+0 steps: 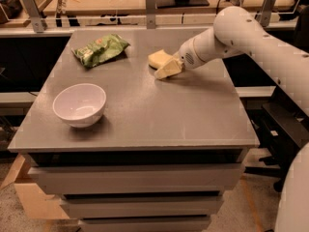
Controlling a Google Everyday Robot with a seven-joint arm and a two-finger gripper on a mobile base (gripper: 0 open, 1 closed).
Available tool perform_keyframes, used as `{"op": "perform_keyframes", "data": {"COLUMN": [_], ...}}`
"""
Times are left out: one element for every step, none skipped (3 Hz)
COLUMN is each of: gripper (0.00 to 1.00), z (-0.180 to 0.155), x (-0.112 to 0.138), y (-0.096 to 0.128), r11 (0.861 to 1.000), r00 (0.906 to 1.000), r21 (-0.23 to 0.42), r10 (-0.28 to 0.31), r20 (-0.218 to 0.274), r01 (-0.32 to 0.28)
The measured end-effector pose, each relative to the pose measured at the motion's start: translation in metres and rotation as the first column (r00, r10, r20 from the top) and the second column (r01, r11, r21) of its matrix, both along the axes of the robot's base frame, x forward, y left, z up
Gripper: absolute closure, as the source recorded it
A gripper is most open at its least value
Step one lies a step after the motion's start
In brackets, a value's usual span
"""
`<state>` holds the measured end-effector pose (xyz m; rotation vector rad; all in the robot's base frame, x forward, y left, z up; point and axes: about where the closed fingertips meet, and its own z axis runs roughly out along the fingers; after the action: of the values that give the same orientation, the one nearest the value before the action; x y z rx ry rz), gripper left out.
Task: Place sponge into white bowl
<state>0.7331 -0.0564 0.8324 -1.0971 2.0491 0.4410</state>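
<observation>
The pale yellow sponge (157,58) lies on the grey table (145,115), at the back middle. My gripper (165,71), with yellowish padding, is low over the table, right against the sponge's front right side. The white arm reaches in from the right. The white bowl (79,104) stands upright and empty at the table's front left, well apart from the sponge and the gripper.
A green snack bag (100,49) lies at the back left of the table, left of the sponge. A rail with metal posts (151,6) runs behind the table. Drawers (135,178) sit under the table's front edge.
</observation>
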Motion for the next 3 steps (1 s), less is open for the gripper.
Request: {"op": "perform_keyframes", "data": {"gripper": [0.65,0.88,1.0], "z": [0.007,0.029,0.057], "x": [-0.005,-0.022,-0.046], "y": [0.0,-0.004,-0.012], "r11": [1.0,0.999,0.999], "r00": [0.9998,0.997,0.9893], "r21": [0.019,0.031,0.033], "r10": [0.005,0.01,0.011], "r20": [0.021,0.077,0.146], "r01": [-0.006,-0.013,-0.016]}}
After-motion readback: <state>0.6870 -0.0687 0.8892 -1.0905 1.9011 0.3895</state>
